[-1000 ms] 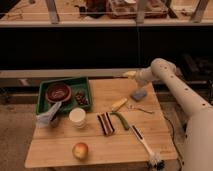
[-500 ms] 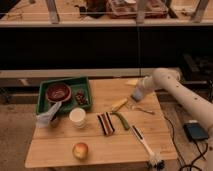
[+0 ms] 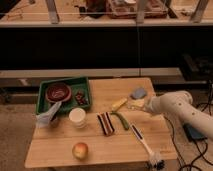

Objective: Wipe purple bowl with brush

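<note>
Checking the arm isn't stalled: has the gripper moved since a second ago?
Yes. The gripper came down from beyond the blue sponge to its near side, toward the brush.

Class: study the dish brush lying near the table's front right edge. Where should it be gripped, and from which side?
Probably grip the brush at mid-handle, the white stretch between dark end and bristled head. It lies flat and slender, pointing diagonally, so come from above, jaws across the handle. The claw hovers farther back, by the yellow object.
</note>
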Motion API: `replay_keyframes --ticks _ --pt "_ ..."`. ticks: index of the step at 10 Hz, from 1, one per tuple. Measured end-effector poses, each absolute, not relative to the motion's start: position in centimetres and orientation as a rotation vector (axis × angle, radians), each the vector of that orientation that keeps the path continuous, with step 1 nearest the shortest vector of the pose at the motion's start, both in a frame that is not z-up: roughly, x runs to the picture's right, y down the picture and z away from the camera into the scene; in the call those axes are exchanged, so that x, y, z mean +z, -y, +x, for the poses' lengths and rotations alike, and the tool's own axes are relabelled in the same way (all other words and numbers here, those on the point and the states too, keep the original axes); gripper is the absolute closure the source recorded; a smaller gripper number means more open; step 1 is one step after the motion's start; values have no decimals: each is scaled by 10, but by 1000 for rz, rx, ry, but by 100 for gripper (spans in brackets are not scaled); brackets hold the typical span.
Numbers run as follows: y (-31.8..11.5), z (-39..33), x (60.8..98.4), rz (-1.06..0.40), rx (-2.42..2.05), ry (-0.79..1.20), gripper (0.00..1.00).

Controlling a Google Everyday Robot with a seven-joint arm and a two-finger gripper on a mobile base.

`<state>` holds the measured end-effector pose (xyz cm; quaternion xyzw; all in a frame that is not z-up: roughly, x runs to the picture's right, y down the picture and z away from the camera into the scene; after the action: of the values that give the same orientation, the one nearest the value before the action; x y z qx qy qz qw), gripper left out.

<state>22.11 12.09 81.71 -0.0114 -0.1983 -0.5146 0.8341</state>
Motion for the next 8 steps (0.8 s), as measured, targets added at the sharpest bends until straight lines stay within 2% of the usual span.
replay_keyframes --ticks 2,8 --pt "-132 223 810 -26 -1105 412 20" --pt "-131 227 808 -61 -1266 395 20"
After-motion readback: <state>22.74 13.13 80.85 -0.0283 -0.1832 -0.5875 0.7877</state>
